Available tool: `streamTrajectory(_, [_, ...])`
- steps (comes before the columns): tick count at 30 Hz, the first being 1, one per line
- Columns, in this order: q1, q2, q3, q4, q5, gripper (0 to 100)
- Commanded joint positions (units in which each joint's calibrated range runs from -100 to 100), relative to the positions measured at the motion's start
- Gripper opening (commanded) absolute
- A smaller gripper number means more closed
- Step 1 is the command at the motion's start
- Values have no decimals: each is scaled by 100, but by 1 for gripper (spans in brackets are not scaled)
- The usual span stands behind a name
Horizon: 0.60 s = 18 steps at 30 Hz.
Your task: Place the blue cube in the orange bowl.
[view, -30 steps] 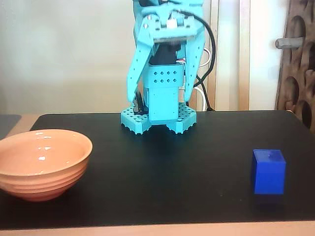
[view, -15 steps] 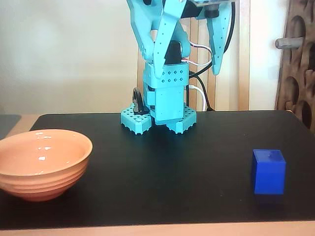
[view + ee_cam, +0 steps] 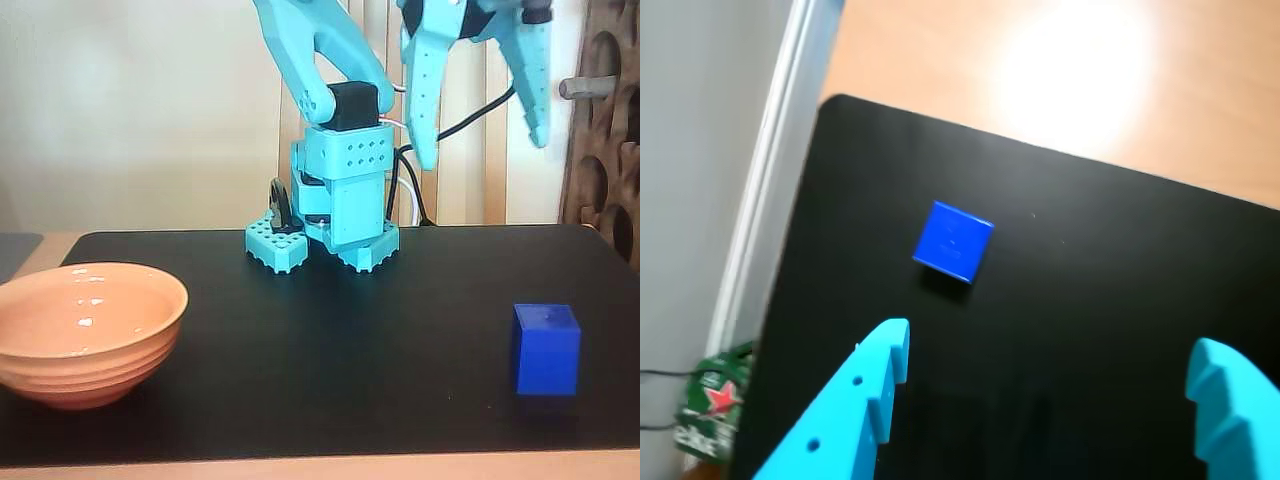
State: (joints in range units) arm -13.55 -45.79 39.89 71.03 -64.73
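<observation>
In the fixed view, the turquoise arm's gripper [image 3: 482, 155] hangs high above the black mat [image 3: 330, 330], its two fingers spread wide apart and holding nothing. The blue cube [image 3: 546, 350] sits on the mat to the right of the arm's base [image 3: 322, 245] and nearer the camera, while the orange bowl [image 3: 88, 330] rests far to the left of the base, well apart from the cube. The job appears to be at its opening step, the approach to the cube, with nothing lifted yet. In the wrist view, the cube [image 3: 953, 242] lies ahead of the open gripper [image 3: 1050, 365], closer to the left finger [image 3: 878, 385] than to the right one, and not yet between them. The next move likely calls for a shift toward that side and a descent until the fingers straddle the cube. The cube is near the mat's left edge in this view, yet bare mat surrounds it, leaving the fingers free room, and the mat between cube and bowl lies open.
</observation>
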Motion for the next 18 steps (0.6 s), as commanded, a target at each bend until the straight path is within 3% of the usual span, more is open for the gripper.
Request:
streamTrajectory(1, [-481, 110, -550, -421, -414, 32])
streamTrajectory(18, [-982, 118, 394, -1388, -1359, 32])
